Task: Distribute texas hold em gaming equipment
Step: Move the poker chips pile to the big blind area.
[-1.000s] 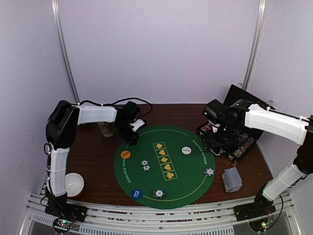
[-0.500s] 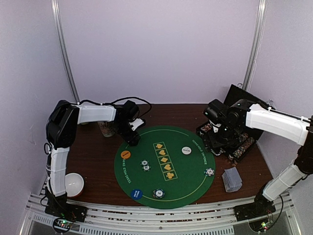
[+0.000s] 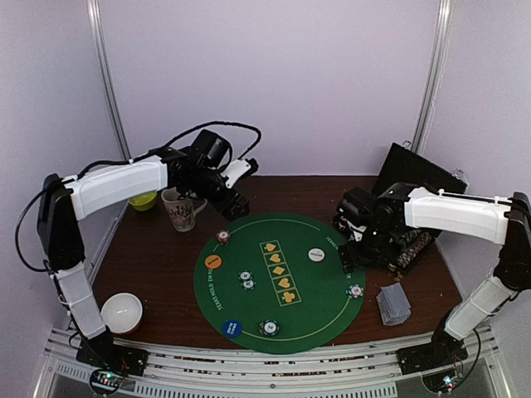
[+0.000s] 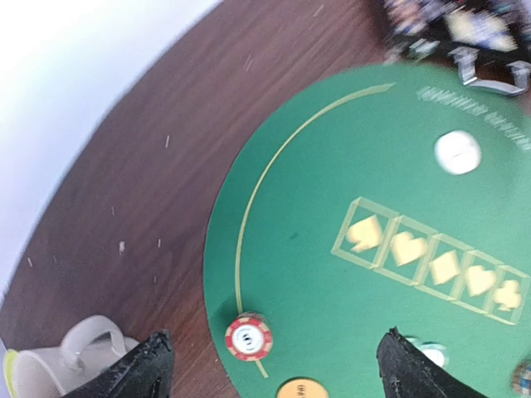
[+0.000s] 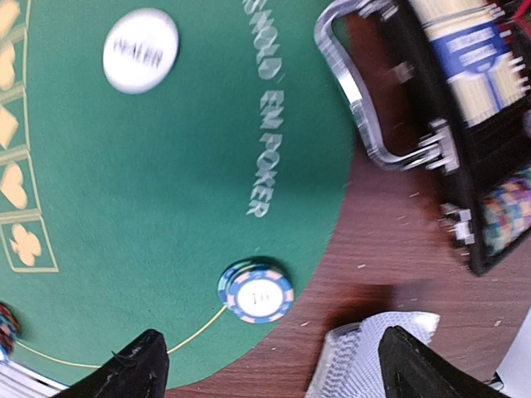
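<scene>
**Top view.** A round green mat (image 3: 319, 311) lies mid-desk. On it are:
- a red chip (image 3: 222, 236) on its upper-left edge
- an orange disc (image 3: 213, 262) just below that chip
- a white dealer button (image 3: 316, 254) right of the suit boxes
- a blue disc (image 3: 232, 328) at lower left
- a blue chip (image 3: 355, 291) on the right edge
- other chips near the centre and the bottom edge

The card deck (image 3: 393, 303) sits off the mat at lower right, on bare desk. The open chip case (image 3: 406, 245) stands above it. The left jaws hang up and right of the red chip, clear of it. The right jaws hover at the mat's right edge, beside the case.

**Left wrist view.** The fingers (image 4: 145, 373) stand wide apart with nothing between them. The red chip lies flat on the gold border line at lower centre. A mug (image 4: 50, 373) shows at lower left.

**Right wrist view.** The fingers (image 5: 124, 369) are apart and empty (the frame is blurred, but the gap is plain). The blue chip lies at lower centre, the deck at the bottom right.

**Assessment.** Chips are being set out at seats round the mat. The red one looks placed, and the cards appear undealt. The next move probably calls for open jaws to return to the case or the deck, settle squarely over one piece, and close before lifting.
</scene>
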